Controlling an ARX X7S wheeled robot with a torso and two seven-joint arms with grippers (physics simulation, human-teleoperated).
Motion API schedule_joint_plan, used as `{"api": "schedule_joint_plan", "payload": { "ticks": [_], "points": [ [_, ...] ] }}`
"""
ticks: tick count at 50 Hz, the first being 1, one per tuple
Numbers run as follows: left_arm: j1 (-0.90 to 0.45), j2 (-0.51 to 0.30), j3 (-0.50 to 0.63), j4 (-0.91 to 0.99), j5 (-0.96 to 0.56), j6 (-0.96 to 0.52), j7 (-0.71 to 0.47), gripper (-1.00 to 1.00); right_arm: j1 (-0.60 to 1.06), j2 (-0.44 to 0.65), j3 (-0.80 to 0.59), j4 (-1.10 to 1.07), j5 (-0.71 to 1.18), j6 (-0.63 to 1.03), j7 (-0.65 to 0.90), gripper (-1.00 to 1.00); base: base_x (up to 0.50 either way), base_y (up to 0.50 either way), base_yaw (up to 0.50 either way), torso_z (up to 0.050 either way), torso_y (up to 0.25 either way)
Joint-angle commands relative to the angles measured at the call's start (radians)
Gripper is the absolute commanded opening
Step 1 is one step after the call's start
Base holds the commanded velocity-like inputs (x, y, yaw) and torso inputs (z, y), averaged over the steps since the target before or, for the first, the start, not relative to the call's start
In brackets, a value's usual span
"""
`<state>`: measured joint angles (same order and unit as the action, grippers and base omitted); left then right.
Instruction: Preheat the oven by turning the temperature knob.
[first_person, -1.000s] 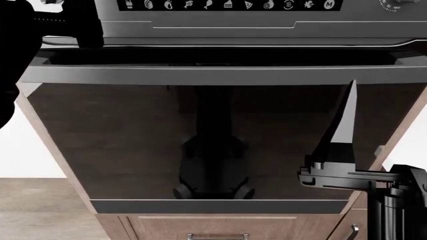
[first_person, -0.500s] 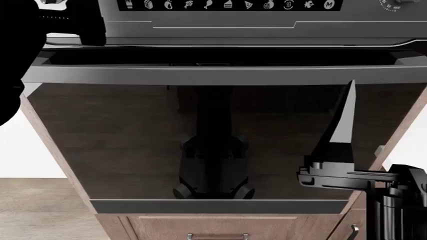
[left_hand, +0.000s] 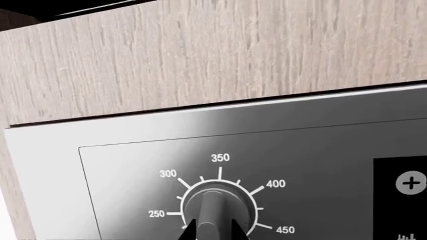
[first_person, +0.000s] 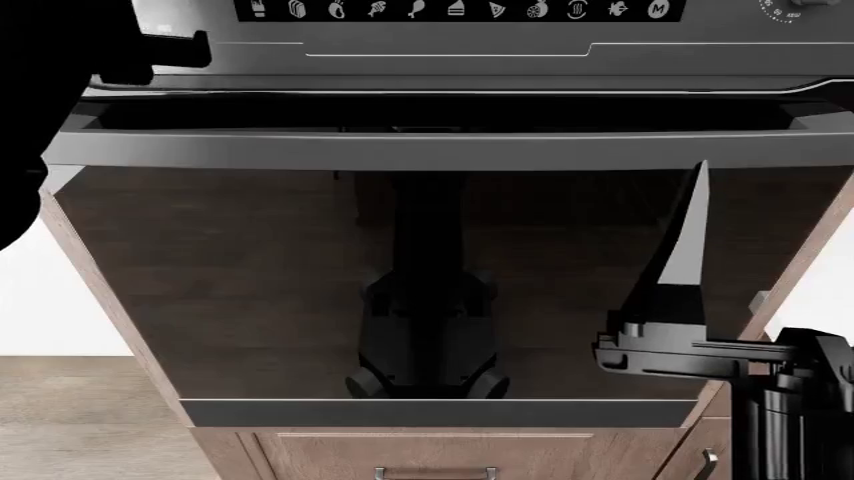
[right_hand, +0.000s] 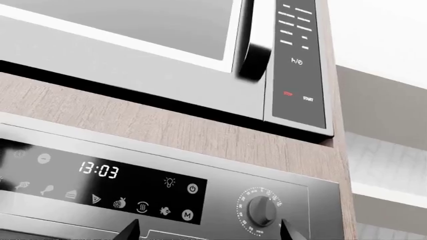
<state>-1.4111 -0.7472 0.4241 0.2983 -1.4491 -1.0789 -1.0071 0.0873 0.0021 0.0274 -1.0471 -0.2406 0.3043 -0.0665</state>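
Observation:
The oven has a dark glass door (first_person: 427, 280), a steel bar handle (first_person: 427, 150) and a steel control panel (first_person: 441, 45) with a black icon strip (first_person: 454, 10). In the left wrist view the temperature knob (left_hand: 217, 207) sits in a dial marked 250 to 450. My left gripper (left_hand: 213, 231) has its two black fingertips (left_hand: 189, 231) pressed against both sides of the knob's ridge. In the head view both arms show, and the left gripper is out of frame. My right gripper (first_person: 681, 250) points up before the door, open and empty, and it also shows in the right wrist view (right_hand: 208, 231).
A second knob (right_hand: 261, 210) sits at the panel's right end, beside a display reading 13:03 (right_hand: 99, 170). A microwave (right_hand: 133, 30) is built in above the oven behind a wooden strip (right_hand: 167, 127). Wooden drawers (first_person: 434, 455) lie below the door.
In the head view the dark end of my left arm at the top left has changed outline and drawn upward. The right arm and the oven door have not moved.

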Motion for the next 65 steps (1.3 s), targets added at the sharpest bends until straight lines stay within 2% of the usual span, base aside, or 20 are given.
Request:
{"api": "schedule_joint_plan", "payload": {
  "ticks": [1, 19, 35, 36, 65],
  "points": [
    [-0.008, -0.005, 0.003, 0.006, 0.006, -0.001, 0.000, -1.00, 0.001, 0.000, -0.002, 0.000, -0.004, 0.008, -0.002, 1.00, 0.00, 0.00, 0.00, 0.000, 0.000],
    [-0.021, -0.013, 0.020, 0.018, 0.016, -0.014, 0.018, -1.00, -0.004, 0.000, -0.007, 0.000, -0.010, 0.007, 0.001, 1.00, 0.00, 0.00, 0.00, 0.000, 0.000],
    [-0.086, -0.038, 0.113, 0.083, 0.119, -0.084, 0.057, -1.00, -0.003, 0.000, -0.007, 0.000, -0.008, 0.010, 0.004, 1.00, 0.00, 0.00, 0.00, 0.000, 0.002],
    [-0.103, -0.045, 0.148, 0.108, 0.147, -0.110, 0.073, -1.00, -0.002, 0.000, -0.006, 0.000, -0.006, 0.011, 0.005, 1.00, -0.01, 0.00, 0.00, 0.000, 0.010],
    [-0.139, -0.050, 0.256, 0.156, 0.242, -0.151, 0.131, -1.00, 0.000, 0.000, -0.001, 0.000, 0.002, 0.010, 0.009, 1.00, 0.00, 0.00, 0.00, 0.000, 0.003]
  ]
}}
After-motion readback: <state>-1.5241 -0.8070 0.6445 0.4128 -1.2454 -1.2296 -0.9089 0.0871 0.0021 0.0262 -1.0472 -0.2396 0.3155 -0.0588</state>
